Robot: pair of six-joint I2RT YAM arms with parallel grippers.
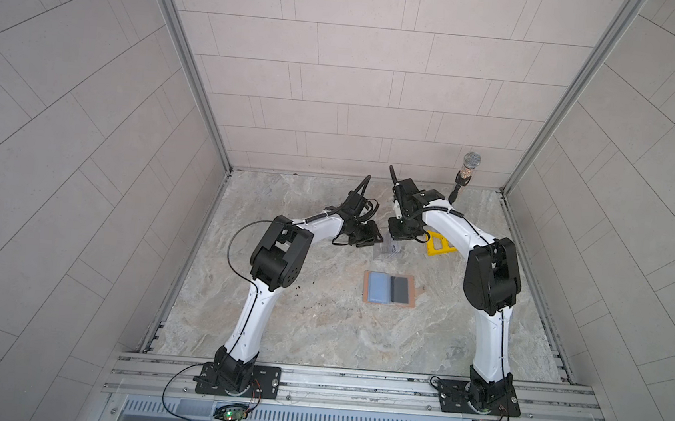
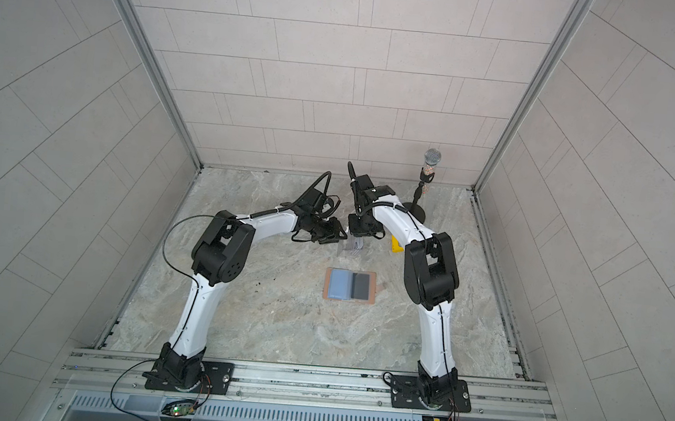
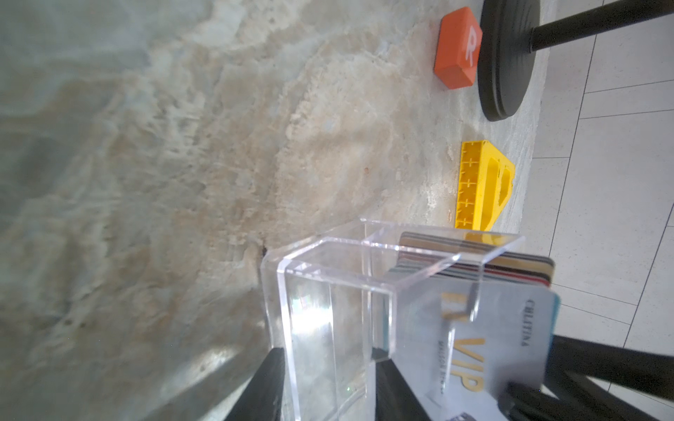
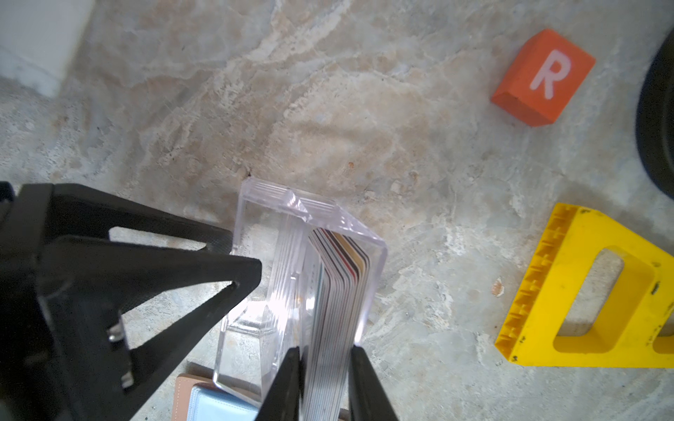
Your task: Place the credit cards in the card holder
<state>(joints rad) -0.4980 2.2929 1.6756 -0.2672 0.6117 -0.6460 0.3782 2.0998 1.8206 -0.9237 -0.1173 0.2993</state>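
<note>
A stack of credit cards (image 4: 335,310) stands on edge in a clear acrylic stand (image 4: 277,291); a whitish card marked VIP (image 3: 492,328) faces out. My right gripper (image 4: 326,351) comes down from above and is shut on the stack, one finger on each face. My left gripper (image 3: 328,355) is shut on the stand's empty front compartment (image 3: 328,291) from the side. The card holder (image 1: 389,289) lies open and flat nearer the front of the table, tan-edged with blue and dark grey halves, apart from both grippers. Its tan corner (image 4: 189,393) shows just below the stand.
An orange block marked R (image 4: 543,78) and a yellow plastic piece (image 4: 583,291) lie to the right of the stand. A microphone stand (image 1: 471,165) with a round black base (image 3: 507,54) is at the back right. Tiled walls close in three sides.
</note>
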